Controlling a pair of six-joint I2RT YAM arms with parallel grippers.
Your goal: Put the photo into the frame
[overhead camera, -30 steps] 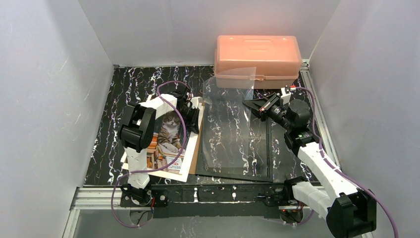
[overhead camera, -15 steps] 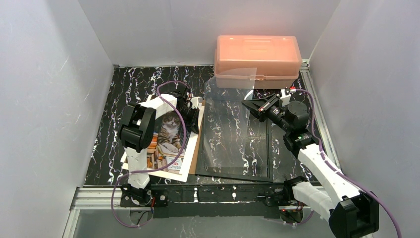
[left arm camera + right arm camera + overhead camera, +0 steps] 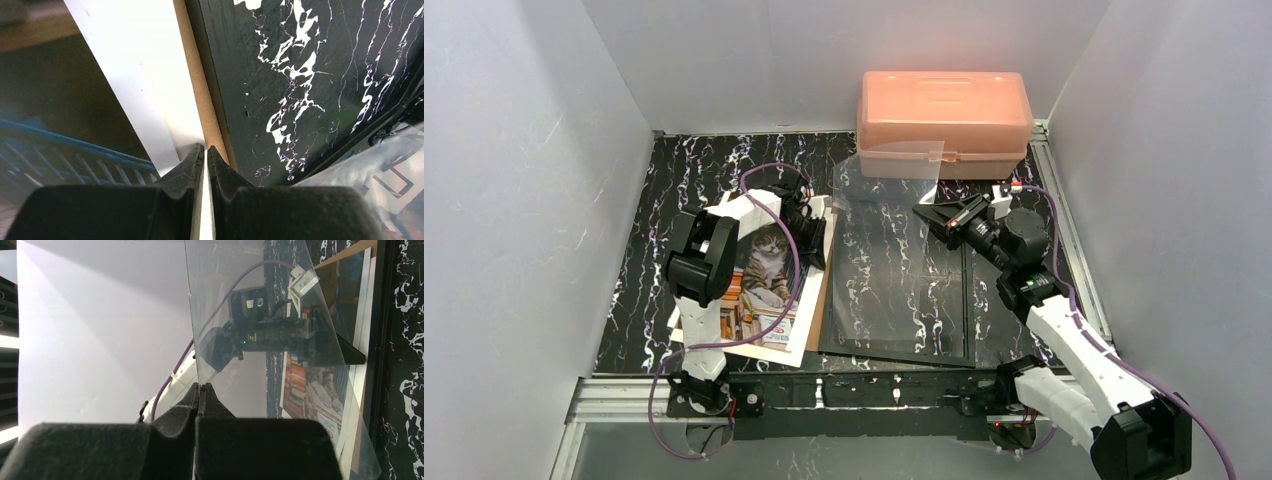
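Top external view shows the photo (image 3: 749, 310) lying flat just left of the frame (image 3: 970, 310), long sides parallel, its right edge pinched by the left gripper (image 3: 206, 150), while the closed right gripper (image 3: 202, 387) holds the clear pane (image 3: 894, 240) tilted up over the frame.

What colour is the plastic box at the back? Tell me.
Pink box, clearest in the top view.

The table (image 3: 674, 190) is veined white on black; the photo (image 3: 767, 262) is bordered white around a tabby-and-white cat; the box (image 3: 944, 105) is tinted salmon pink; the frame (image 3: 969, 310) is edged black
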